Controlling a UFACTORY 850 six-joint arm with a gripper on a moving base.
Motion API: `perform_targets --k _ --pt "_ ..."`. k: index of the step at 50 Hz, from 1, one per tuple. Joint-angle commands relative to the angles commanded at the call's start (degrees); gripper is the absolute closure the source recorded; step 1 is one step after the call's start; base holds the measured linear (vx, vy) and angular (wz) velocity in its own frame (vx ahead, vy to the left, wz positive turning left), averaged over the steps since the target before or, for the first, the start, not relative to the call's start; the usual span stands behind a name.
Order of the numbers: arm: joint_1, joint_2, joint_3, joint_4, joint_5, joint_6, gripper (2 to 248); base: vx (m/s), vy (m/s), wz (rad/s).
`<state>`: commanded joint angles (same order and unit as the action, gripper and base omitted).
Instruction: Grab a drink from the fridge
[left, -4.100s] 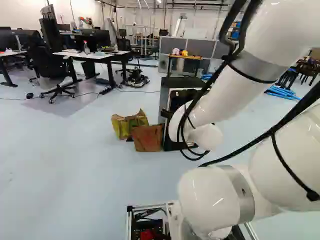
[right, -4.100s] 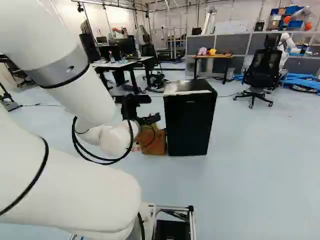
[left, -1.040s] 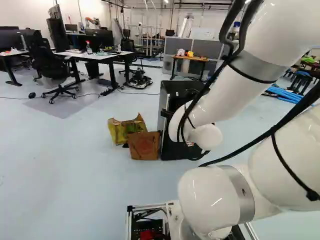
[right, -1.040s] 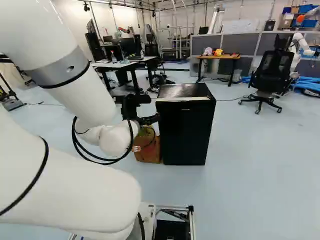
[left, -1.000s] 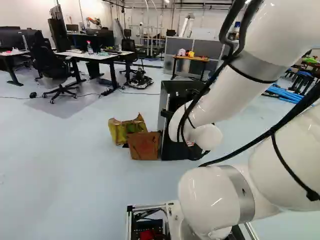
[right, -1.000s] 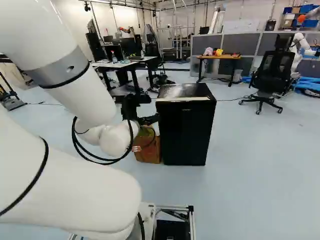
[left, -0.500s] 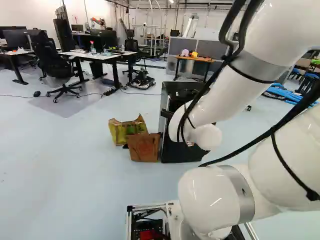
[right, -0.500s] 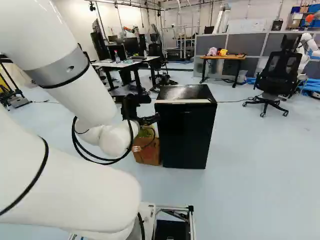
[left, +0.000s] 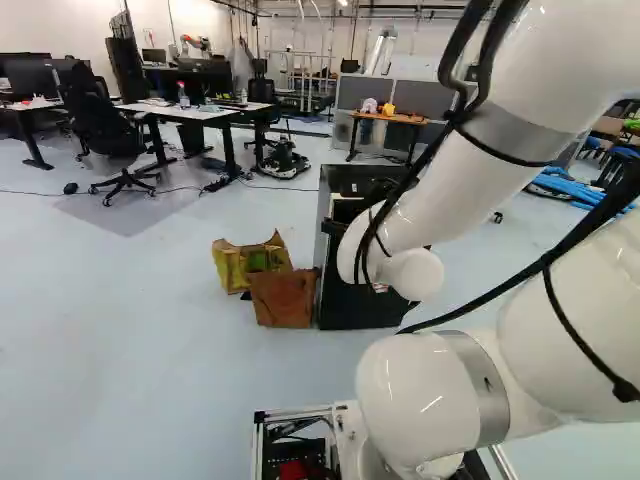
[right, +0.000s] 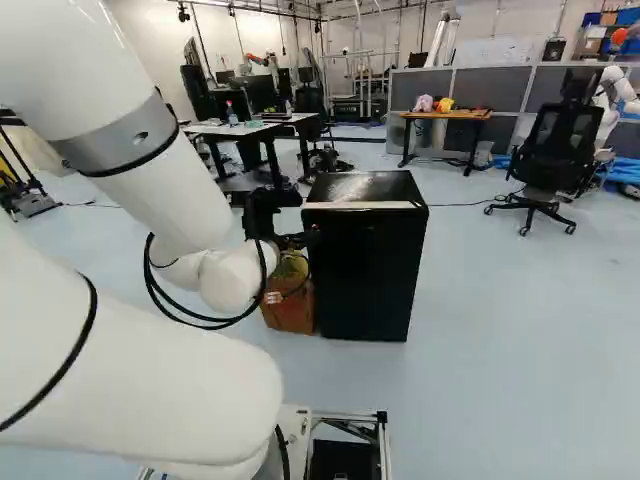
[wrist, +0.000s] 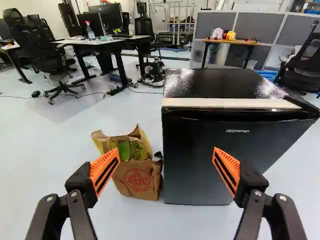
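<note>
Base (right: 345, 461) was driven nearer the fridge (wrist: 220, 85); its closed door (wrist: 192, 160), still to be opened, was faced by the spread, empty tool (wrist: 166, 150).

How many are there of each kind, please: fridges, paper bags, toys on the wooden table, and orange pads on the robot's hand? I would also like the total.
Fridge: 1
Paper bags: 2 (yellowish bag, brown bag)
Toys: 2 (pink toy, yellow toy)
Orange pads on the hand: 2
Total: 7
</note>
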<state>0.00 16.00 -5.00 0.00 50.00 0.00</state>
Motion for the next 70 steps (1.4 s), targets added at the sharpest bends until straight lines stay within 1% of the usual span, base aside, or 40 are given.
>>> perform_targets --k 54,62,70 --pt "0.0 0.0 0.0 0.0 0.0 0.0 3 0.014 -0.005 -0.007" --pt "0.5 0.0 0.0 0.2 0.0 0.0 3 0.0 0.0 0.0" --pt "1.6 -0.4 -0.3 2.0 0.0 0.0 3 0.0 0.0 0.0"
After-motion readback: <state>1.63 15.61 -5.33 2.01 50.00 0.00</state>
